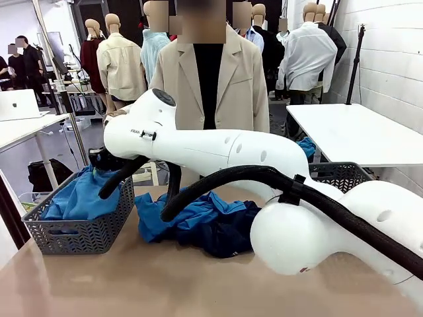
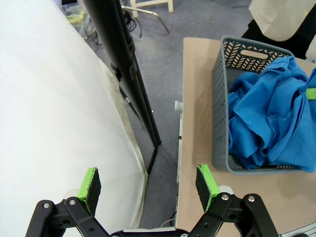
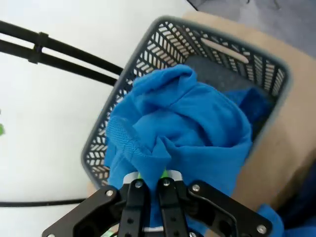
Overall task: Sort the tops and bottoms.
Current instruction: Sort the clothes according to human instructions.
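The right claw (image 3: pixel 150 175) has its jaws closed tight on a fold of a blue top (image 3: pixel 182 133). The cloth hangs bunched above the grey basket (image 3: pixel 148 54) at the tabletop's (image 1: pixel 165 284) left edge. The left claw (image 2: pixel 148 184) has its jaws spread wide with nothing between them, and it hangs off the left edge beside that basket.

Risks, as judged:
- The basket sits close to the left edge and the cloth bulges toward its rim. Released off-centre, it may drape over the wall or slide to the floor.
- The fabric could cling to the pads on opening and lift out again.
- The right arm and its black hose (image 1: pixel 218 181) pass low over the heap in mid-tabletop, so a pull-back could drag cloth along.
- In the heap a crumpled top (image 1: pixel 188 214) lies tangled with the bottoms (image 1: pixel 225 238), so one pinch could lift both kinds.

Counts:
- Baskets: two. The second basket (image 1: pixel 340 175) is at the right edge, its contents hidden.
- Blue garments: one held, at least one in the heap, and a basket load (image 1: pixel 82 195) I cannot separate.
- Dark garments: number cannot be told.
- People: one at the far edge, at least two more in the left background.
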`<state>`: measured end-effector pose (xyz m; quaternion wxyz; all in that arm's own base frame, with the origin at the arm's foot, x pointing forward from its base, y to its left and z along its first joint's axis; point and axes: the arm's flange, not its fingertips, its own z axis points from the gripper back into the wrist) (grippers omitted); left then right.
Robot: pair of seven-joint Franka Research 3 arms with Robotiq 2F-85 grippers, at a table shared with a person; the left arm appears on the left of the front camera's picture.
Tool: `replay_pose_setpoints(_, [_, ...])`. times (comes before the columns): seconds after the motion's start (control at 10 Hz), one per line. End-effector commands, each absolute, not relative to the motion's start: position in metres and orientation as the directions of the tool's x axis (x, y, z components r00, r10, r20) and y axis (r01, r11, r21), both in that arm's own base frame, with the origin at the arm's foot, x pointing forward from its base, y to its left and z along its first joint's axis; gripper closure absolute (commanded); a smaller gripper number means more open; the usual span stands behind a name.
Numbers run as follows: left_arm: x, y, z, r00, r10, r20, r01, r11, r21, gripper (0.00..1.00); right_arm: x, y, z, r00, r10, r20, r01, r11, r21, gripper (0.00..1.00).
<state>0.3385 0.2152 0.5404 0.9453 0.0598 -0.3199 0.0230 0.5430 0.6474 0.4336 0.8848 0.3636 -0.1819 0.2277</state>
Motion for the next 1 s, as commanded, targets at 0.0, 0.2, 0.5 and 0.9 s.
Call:
replay_pose_setpoints(0.0, [0.338,0.217,0.541,0.800,-0.011,0.599,-0.073,0.991,0.115,0.00,0.815,0.998,0.497,0.815,0.332,0.475,-0.563,0.645,0.516,1.00])
replay_pose_setpoints(0.2, [0.338,0.217,0.541,0.800,-0.011,0.599,-0.073,0.991,0.115,0.00,0.810,0.995,0.508,0.817,0.344,0.462,-0.565,0.637,0.524,0.82])
replay_pose_setpoints(0.5, [0.338,0.217,0.541,0.800,-0.011,0.599,-0.073,0.991,0.115,0.00,0.799,0.980,0.533,0.803,0.340,0.489,-0.577,0.648,0.497,0.26])
replay_pose_setpoints(0.9, [0.338,0.217,0.541,0.800,-0.011,0.599,-0.073,0.991,0.115,0.00,0.755,0.948,0.586,0.741,0.390,0.547,-0.634,0.674,0.379,0.00])
